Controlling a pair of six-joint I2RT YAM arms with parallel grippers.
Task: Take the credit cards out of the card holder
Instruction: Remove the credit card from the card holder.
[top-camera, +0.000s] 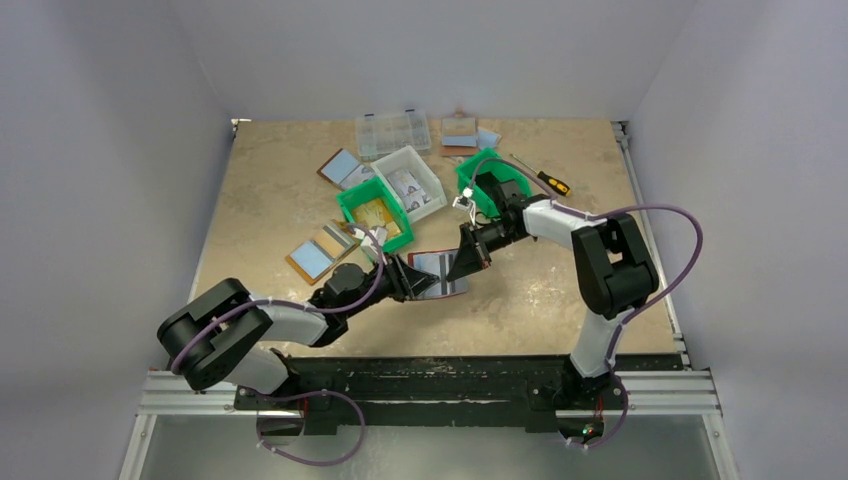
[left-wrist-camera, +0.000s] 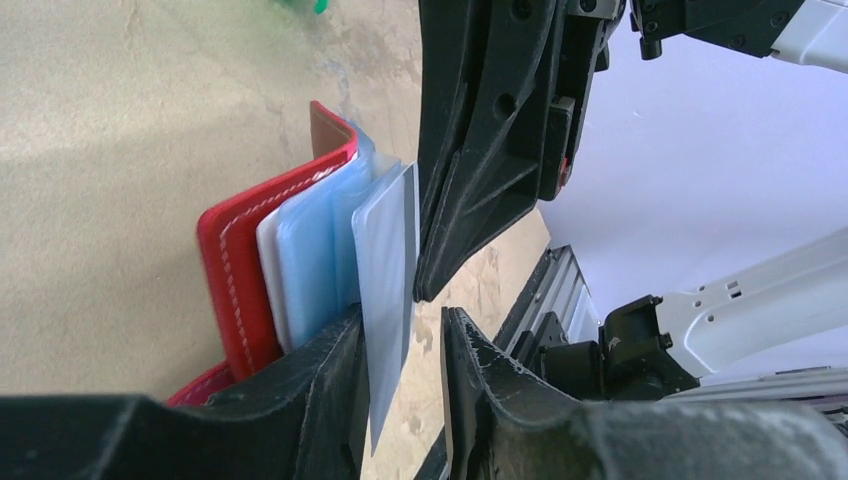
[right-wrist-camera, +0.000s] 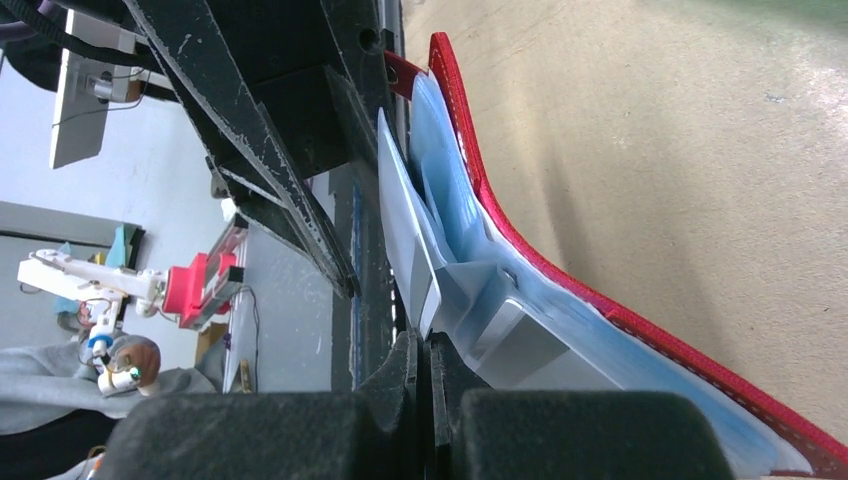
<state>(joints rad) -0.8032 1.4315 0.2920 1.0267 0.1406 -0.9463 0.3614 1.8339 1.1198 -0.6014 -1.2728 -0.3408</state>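
The right hand is pinching a credit card, but the left hand is open, so the card holder could slide along or drop.

Both arms reach inward, tips meeting — left fingers slightly parted, right fingers pressed together

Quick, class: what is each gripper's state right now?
Left gripper: open, fingers either side of a card, not gripping.
Right gripper: closed on that card's edge.
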